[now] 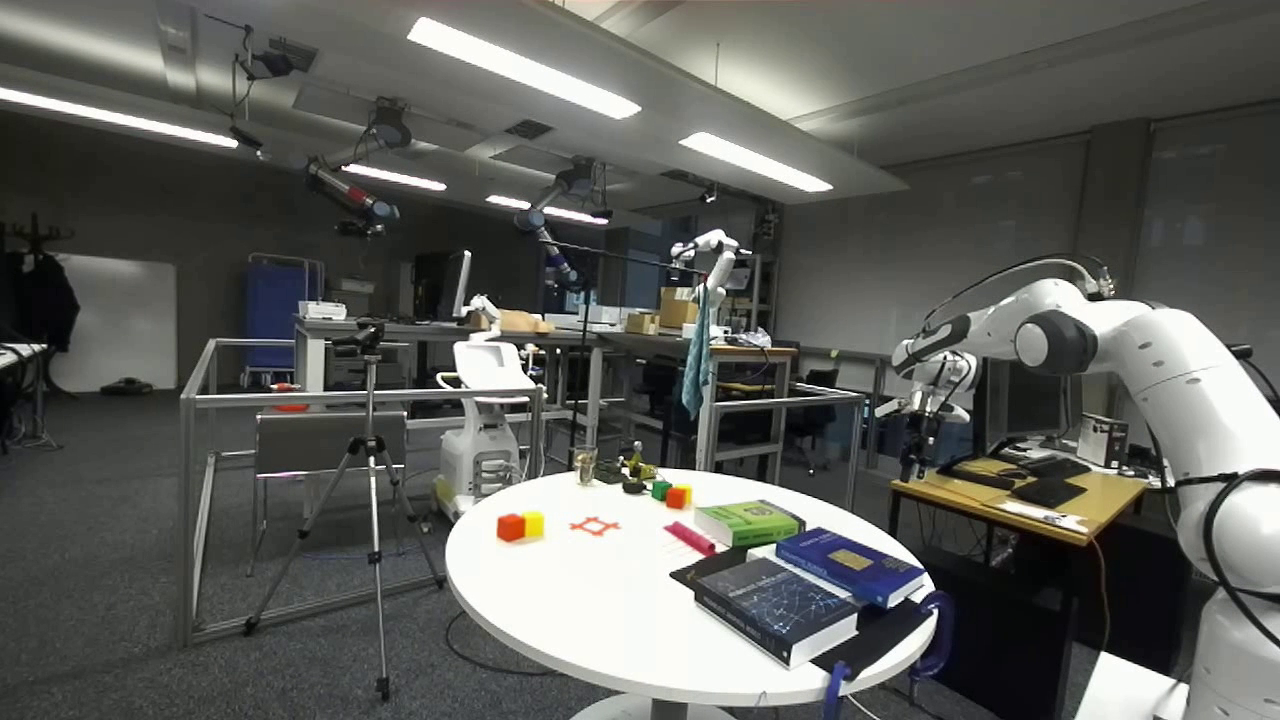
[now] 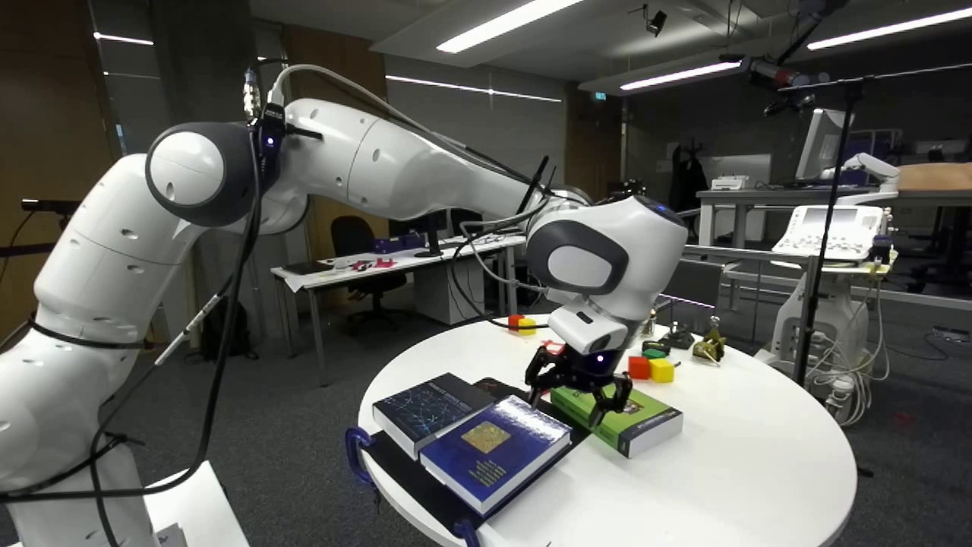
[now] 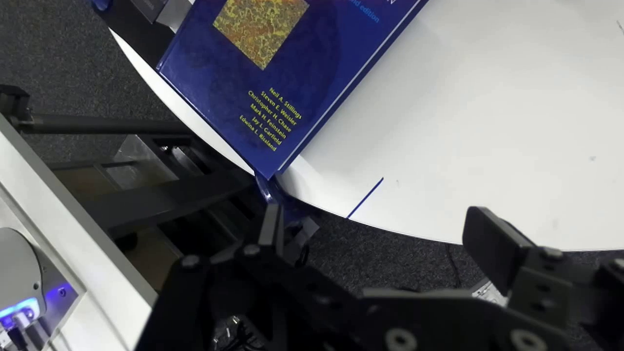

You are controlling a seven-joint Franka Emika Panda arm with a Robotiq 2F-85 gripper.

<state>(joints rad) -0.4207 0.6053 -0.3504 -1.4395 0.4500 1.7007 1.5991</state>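
Observation:
My gripper (image 3: 373, 214) stands open with nothing between its fingers. In the wrist view its jaws spread wide across the table's edge, with dark carpet showing between them. The nearest thing there is a blue book (image 3: 292, 58), whose corner lies ahead of the left finger and apart from it. Both exterior views show the gripper (image 1: 915, 465) pointing down, above table height; an exterior view puts the gripper (image 2: 566, 410) in front of a green book (image 2: 645, 414). Beside the blue book lies a dark book (image 1: 775, 600) with a pattern of pale lines.
The round white table (image 1: 580, 620) carries a black sheet (image 1: 880, 645) under the books, clamped by blue clamps (image 1: 935, 640). Red cubes (image 1: 510, 527), yellow cubes (image 2: 661, 371), a red frame (image 1: 595, 526) and a pink cylinder (image 1: 690, 538) lie farther off. A wooden desk (image 1: 1110, 490) stands behind the arm.

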